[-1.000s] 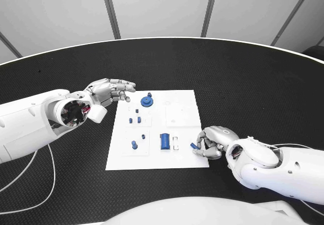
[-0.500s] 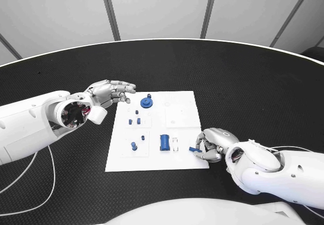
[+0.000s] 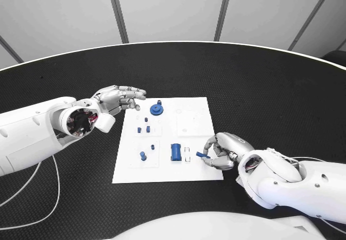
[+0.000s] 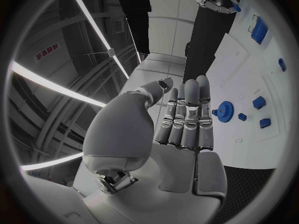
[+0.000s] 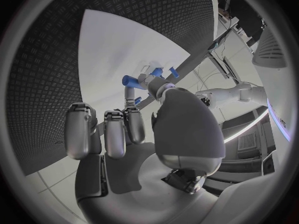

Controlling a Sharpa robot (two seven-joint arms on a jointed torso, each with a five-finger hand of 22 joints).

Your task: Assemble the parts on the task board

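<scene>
Left arm enters low from the side; left hand (image 3: 117,98) hangs off the far-left corner of the task board (image 3: 194,107), fingers side by side, bent forward a little, nothing in them. From the left wrist camera the fingers (image 4: 187,115) lie straight and together, thumb set apart, palm bare.

Right arm reaches in from the near right. Right hand (image 3: 223,150) sits over the board's near-right edge, fingers curled, pinching a small blue part (image 3: 205,156) between thumb and a fingertip. In the right wrist view the same part (image 5: 130,79) juts from the pinch just above the white plate; the other fingers (image 5: 116,132) are curled down. Whether the part touches the board cannot be told.

On the board: blue gear (image 3: 156,108) at the far left, just beside the left hand's fingertips; small blue pegs (image 3: 143,129) nearer the middle; another peg pair (image 3: 145,154) near the left edge; blue block (image 3: 175,151) upright just left of the right hand, with a narrow slot (image 3: 188,153) between them.

The right hand's thumb hides the pinched part's near end.
</scene>
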